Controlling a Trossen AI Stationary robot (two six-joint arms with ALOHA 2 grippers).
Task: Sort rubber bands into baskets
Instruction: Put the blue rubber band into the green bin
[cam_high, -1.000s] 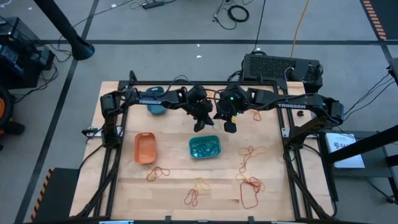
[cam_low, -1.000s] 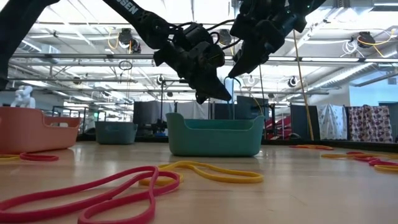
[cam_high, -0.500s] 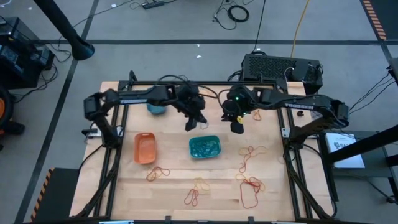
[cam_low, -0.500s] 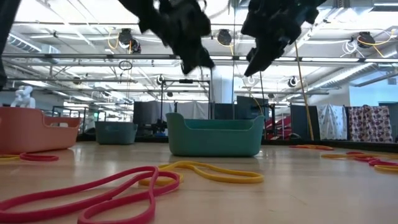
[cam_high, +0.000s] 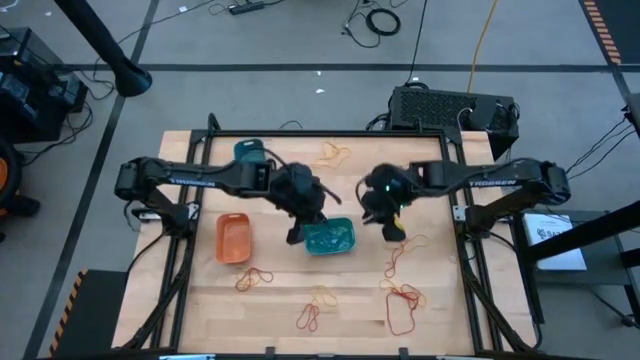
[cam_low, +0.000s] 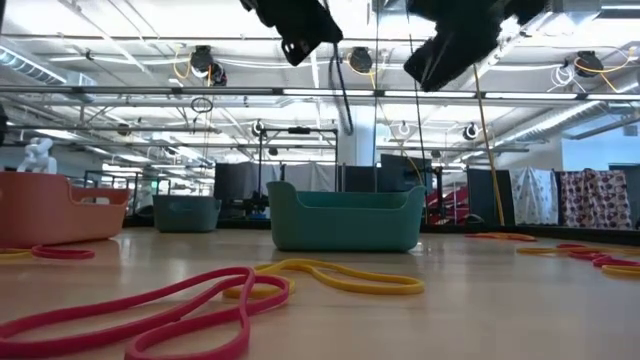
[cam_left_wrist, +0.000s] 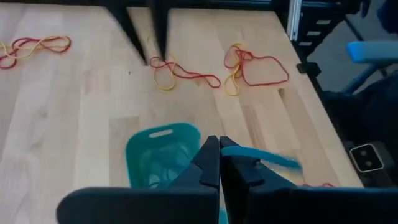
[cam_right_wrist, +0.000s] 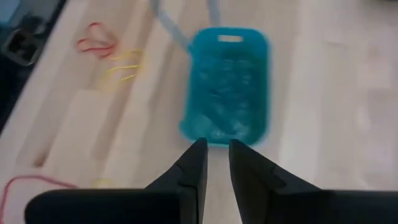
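Left gripper (cam_left_wrist: 219, 163), pinched on a blue-green rubber band (cam_left_wrist: 261, 156), hangs over the teal basket's (cam_high: 329, 236) edge; it could drop outside onto the surface. Right gripper (cam_right_wrist: 216, 163) hovers nearby, slightly parted, empty.

Light wood surface (cam_high: 440, 320), plank grain. Orange basket (cam_high: 233, 238), teal basket (cam_high: 329, 237) with teal bands inside, darker blue basket (cam_high: 249, 152). Loose bands (cam_high: 404, 305) red and yellow, tangled together; more yellow-orange bands (cam_high: 332, 152) at far edge. Left claw (cam_left_wrist: 219, 163) black with a blue-green band (cam_left_wrist: 264, 158) in it. Right claw (cam_right_wrist: 216, 162) black. Arms dark, white lettering.
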